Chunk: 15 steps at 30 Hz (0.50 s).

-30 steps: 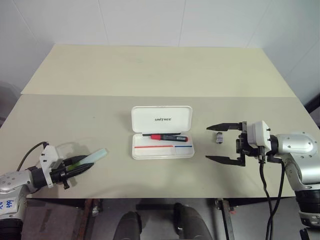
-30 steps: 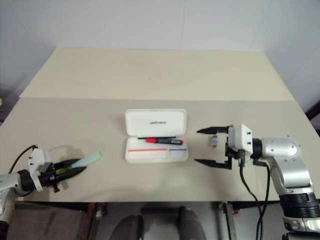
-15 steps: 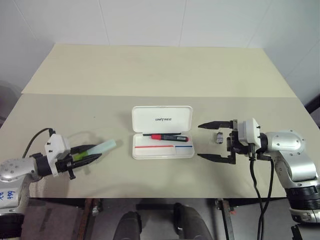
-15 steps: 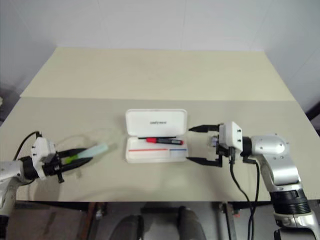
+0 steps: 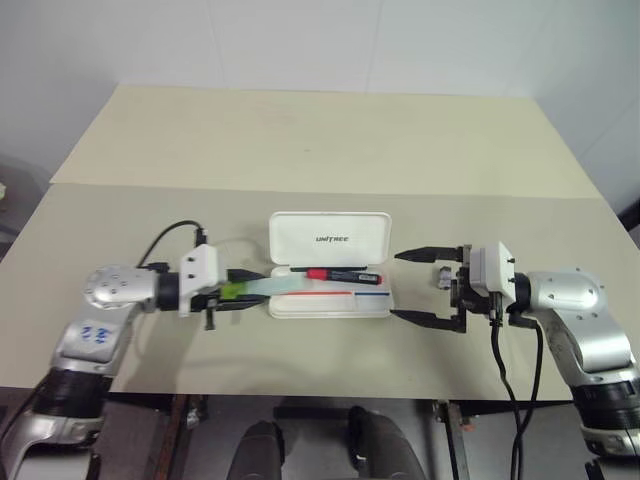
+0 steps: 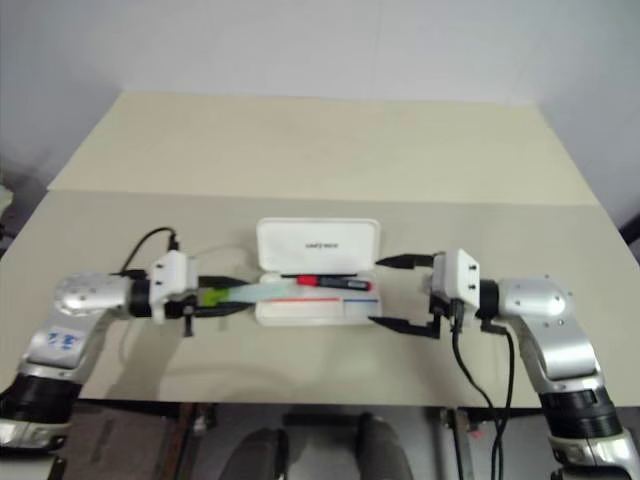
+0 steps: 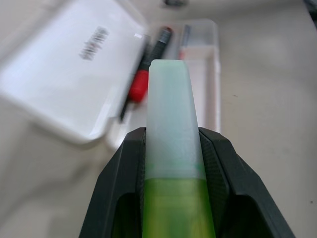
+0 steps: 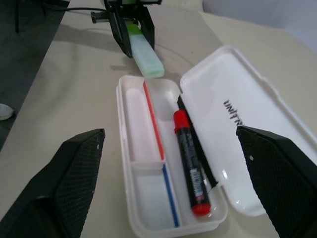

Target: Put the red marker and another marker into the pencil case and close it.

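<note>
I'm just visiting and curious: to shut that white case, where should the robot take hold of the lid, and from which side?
Probably the lid's free long edge, farthest from the hinge, reached from the far side of the pencil case. The lid lies folded back with the hinge beside the red marker, so pushing that outer edge swings it over. The open right gripper waits nearest.

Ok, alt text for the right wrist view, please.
An open white pencil case lies between the right gripper's wide-open black fingers, with the red marker in its tray. Beyond it, the left gripper holds a pale green marker pointed at the case's end.
</note>
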Available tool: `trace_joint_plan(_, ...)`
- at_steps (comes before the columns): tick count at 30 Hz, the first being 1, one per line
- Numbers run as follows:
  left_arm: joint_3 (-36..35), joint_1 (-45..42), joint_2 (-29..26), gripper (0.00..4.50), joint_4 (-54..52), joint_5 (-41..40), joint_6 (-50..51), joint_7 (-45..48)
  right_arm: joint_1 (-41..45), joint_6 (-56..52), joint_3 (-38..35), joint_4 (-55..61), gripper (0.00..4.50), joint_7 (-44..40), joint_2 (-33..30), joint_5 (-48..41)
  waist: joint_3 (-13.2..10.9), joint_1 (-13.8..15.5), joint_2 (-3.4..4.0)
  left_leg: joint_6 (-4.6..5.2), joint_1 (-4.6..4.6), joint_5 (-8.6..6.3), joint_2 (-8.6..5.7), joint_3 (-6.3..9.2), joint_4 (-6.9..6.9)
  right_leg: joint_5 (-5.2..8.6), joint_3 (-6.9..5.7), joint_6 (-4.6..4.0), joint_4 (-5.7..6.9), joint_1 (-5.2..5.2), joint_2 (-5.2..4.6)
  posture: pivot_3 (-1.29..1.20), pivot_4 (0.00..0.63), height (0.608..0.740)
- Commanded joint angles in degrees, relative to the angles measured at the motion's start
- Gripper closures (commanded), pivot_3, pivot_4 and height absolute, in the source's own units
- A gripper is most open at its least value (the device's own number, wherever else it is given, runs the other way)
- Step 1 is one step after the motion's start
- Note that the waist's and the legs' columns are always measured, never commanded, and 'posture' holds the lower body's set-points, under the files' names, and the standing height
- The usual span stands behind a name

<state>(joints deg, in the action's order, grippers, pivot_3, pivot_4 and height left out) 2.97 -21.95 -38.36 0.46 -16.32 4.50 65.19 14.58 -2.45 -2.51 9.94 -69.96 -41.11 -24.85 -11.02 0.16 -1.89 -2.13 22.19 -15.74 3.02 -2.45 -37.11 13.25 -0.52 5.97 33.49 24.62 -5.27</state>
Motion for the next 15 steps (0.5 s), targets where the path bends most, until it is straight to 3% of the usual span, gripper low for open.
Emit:
trace_joint_plan(1, 2.9, -3.4, 3.0, 3.36, 1.7, 1.7, -1.5, -0.8, -2.5, -1.0, -3.2, 5.5, 0.00, 2.8, -0.9, -1.5, 0.0, 0.0, 0.00, 0.00, 0.00, 0.00, 0.00, 0.00, -0.01, 0.00, 0.00, 0.00, -0.01, 0.00, 0.00, 0.00, 0.150, 0.740)
trace_joint_plan(15, 9.3, -12.6, 10.0, 3.36, 12.1, 5.4, -6.6, 2.4, -9.9, -4.0, -6.6, 13.9, 0.00, 9.9, -1.0, -1.6, 0.0, -0.1, -0.01, 0.03, 0.01, 0.01, -0.03, 0.01, -0.14, 0.07, 0.04, -0.13, -0.04, -0.06, 0.00, 0.00, 0.150, 0.740)
